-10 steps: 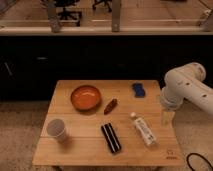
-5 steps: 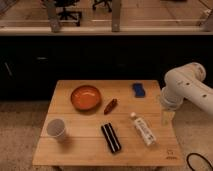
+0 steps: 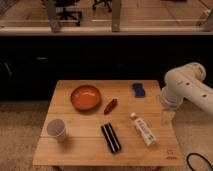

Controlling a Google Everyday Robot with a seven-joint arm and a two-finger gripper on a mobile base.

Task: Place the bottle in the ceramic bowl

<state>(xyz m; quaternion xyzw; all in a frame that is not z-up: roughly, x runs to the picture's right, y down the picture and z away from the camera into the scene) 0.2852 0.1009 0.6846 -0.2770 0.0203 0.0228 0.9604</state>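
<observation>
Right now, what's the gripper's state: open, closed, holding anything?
Gripper: by the right edge of the table, apart from the bottle lying there; open or closed cannot be told.

You see a round orange ceramic bowl [image 3: 85, 97], a white plastic bottle [image 3: 143, 131], and the pale gripper [image 3: 167, 117] at the right edge of the tan wooden desk [image 3: 85, 151].

Hand [image 3: 167, 118] low at right, under white arm [image 3: 186, 85]

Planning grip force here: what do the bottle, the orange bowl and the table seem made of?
Bottle: probably plastic, white and smooth with a printed label. Bowl: likely glazed ceramic, orange with a soft sheen. Table: pale wood, plank seams showing. The claw hangs by the table's right edge in view, apart from the bottle.
</observation>
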